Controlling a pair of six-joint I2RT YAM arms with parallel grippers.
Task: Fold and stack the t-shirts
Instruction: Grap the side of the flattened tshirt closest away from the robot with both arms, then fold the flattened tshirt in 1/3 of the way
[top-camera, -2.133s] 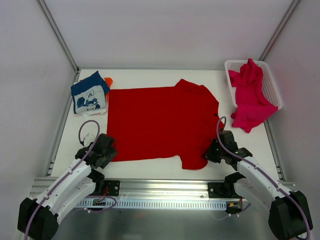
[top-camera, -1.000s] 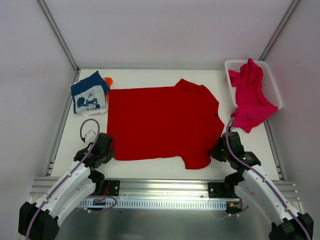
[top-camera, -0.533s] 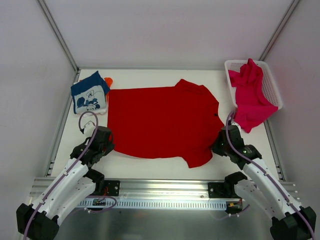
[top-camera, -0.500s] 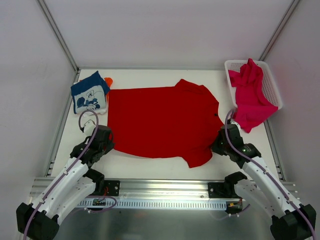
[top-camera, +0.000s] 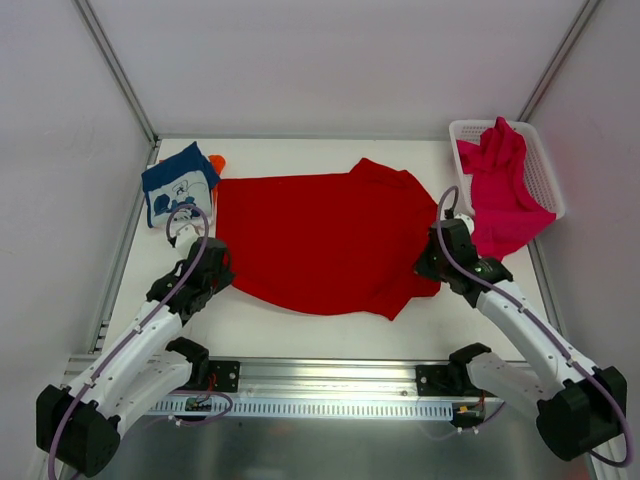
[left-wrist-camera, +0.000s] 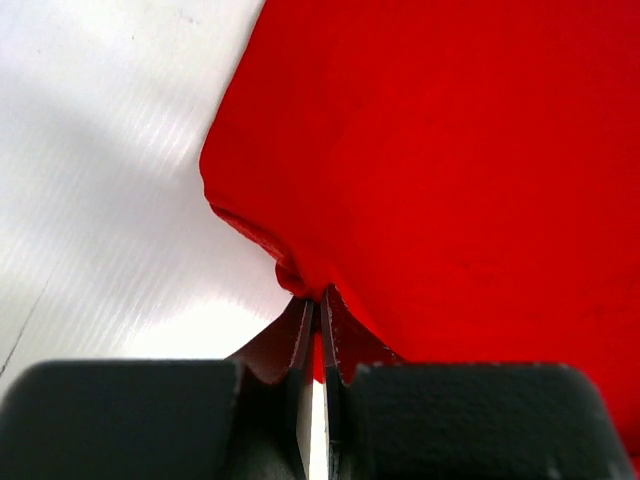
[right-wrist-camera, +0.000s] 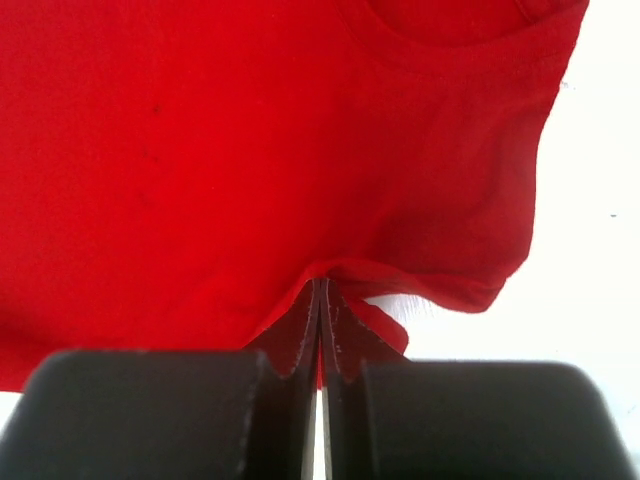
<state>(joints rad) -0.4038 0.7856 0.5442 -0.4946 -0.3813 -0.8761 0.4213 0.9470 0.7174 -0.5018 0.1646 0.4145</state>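
Both arms have pushed up the frame since a moment ago, dragging the near edge of the red t-shirt (top-camera: 320, 235) with them, so more bare table (top-camera: 300, 325) shows along the bottom. The left gripper (left-wrist-camera: 315, 300) is pinched tight on the shirt's lower-left corner. The right gripper (right-wrist-camera: 320, 292) is likewise clamped on a fold of red cloth at the lower right. The navy printed t-shirt (top-camera: 178, 188) lies folded at the upper left, a bit of orange t-shirt (top-camera: 216, 160) showing just beside it. The pink t-shirt (top-camera: 500, 195) hangs crumpled over the white basket (top-camera: 548, 180) at the upper right.
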